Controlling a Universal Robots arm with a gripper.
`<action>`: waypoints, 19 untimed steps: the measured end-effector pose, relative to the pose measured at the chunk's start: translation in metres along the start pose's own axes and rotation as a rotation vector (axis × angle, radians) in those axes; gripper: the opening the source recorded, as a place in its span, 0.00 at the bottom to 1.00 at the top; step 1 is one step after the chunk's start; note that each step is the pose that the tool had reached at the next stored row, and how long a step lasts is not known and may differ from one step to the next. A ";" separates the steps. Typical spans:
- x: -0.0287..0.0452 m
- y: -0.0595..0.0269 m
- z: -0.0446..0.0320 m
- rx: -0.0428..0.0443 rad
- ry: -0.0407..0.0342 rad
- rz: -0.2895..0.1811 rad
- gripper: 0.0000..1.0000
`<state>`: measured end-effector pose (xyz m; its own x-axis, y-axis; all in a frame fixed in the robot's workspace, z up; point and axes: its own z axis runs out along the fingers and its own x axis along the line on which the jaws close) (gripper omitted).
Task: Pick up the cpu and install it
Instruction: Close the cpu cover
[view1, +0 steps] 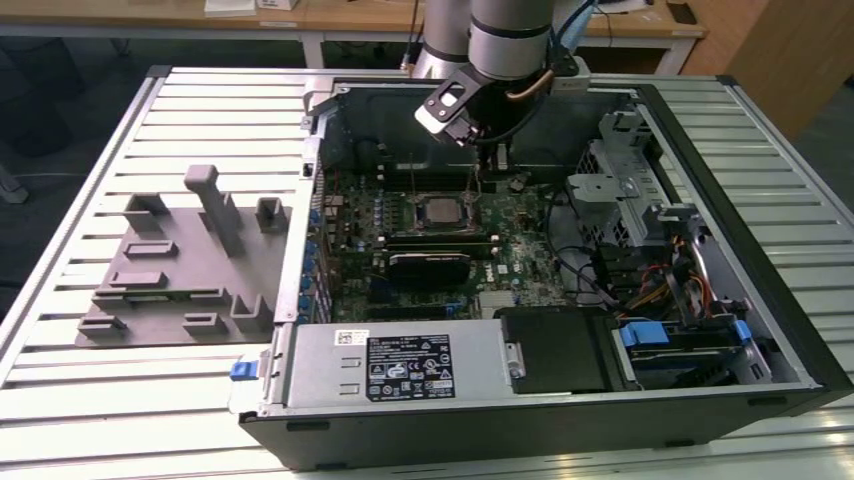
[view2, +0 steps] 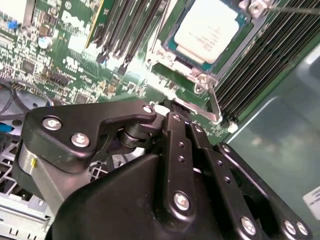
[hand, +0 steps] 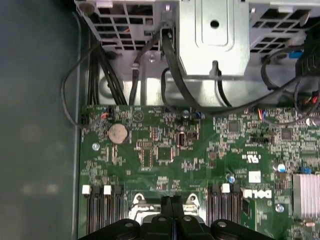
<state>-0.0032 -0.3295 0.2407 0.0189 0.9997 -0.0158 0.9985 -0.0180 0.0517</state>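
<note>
Low over the motherboard, the gripper is pictured with its fingers pressed together and nothing seen between them. Just ahead of the fingertips in the second wrist view, a bright frame tab is seen jutting from the socket's metal surround. Just beyond that tab, the cpu is shown lying flat in the socket with its silver top up; it appears level and square to the frame, though whether the frame is latched cannot be told. The placing is judged done and the seating or securing to be in hand. That step is thought best served by contact kept light and straight down, so that the chip is not skewed or dragged across the socket. Any push is better taken by the frame metal than by the chip's top. The memory slots beside the socket should be kept clear of the finger links. Farther off, the cables by the case wall are left undisturbed, and the grey tray is seen well apart, outside the case.
</note>
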 end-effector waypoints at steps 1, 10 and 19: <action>-0.0001 -0.0015 -0.0001 0.0000 -0.0001 0.000 0.11; -0.0002 -0.0100 -0.0004 -0.0001 0.0000 0.001 0.11; -0.0003 -0.0126 -0.0005 0.0007 0.0000 0.002 0.11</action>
<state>-0.0158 -0.3296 0.2406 0.0207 0.9997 -0.0157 0.9985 -0.0198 0.0510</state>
